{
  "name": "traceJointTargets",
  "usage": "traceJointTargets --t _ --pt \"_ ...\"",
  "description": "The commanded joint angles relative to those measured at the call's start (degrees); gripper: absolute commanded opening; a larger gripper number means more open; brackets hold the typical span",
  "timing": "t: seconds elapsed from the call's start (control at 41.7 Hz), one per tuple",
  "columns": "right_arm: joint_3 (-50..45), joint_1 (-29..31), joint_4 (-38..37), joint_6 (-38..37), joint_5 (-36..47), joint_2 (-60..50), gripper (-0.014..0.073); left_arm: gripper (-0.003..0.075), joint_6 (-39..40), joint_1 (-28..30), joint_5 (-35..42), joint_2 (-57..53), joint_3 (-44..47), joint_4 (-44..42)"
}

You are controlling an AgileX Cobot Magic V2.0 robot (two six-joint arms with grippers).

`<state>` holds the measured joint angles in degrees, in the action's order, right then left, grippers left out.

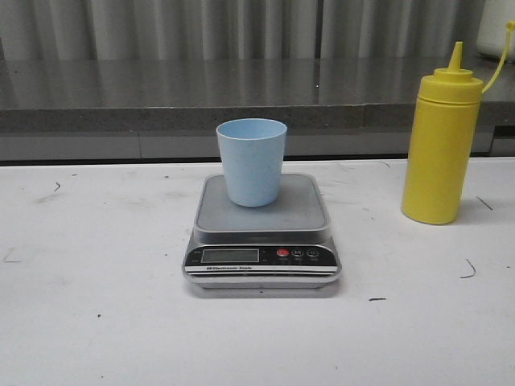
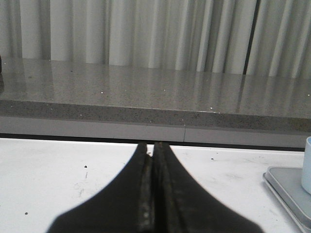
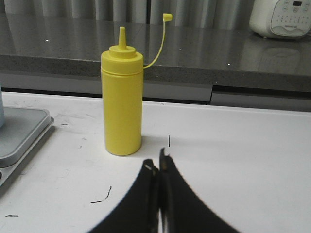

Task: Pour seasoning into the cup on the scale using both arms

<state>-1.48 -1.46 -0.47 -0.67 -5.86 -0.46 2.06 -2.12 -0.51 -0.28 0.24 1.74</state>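
Note:
The light blue cup (image 1: 251,161) stands upright on the grey platform of the scale (image 1: 263,217) in the middle of the white table. The yellow seasoning bottle (image 1: 441,145) stands upright to the right of the scale, its cap hanging off on the strap. Neither arm shows in the front view. My left gripper (image 2: 153,145) is shut and empty, well left of the scale (image 2: 286,187) and the cup's edge (image 2: 307,165). My right gripper (image 3: 158,160) is shut and empty, a short way in front of the bottle (image 3: 122,102) and slightly to its right.
A grey stone ledge (image 1: 201,96) runs along the back of the table below pale curtains. A white appliance (image 3: 282,17) stands on the ledge at the far right. The table (image 1: 96,305) has small dark scuff marks.

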Motion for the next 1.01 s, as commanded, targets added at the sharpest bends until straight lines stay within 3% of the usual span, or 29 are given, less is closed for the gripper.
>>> traceJointTargets --t 0.0,0.982 --pt "0.3 0.6 -0.2 0.7 6.5 -1.1 -0.0069 -0.0020 0.0 -0.5 5.0 -1.0 1.4 0.5" --pt "0.3 1.6 -0.2 0.7 6.3 -1.1 -0.0069 -0.0020 0.0 -0.5 5.0 -0.9 1.4 0.5"
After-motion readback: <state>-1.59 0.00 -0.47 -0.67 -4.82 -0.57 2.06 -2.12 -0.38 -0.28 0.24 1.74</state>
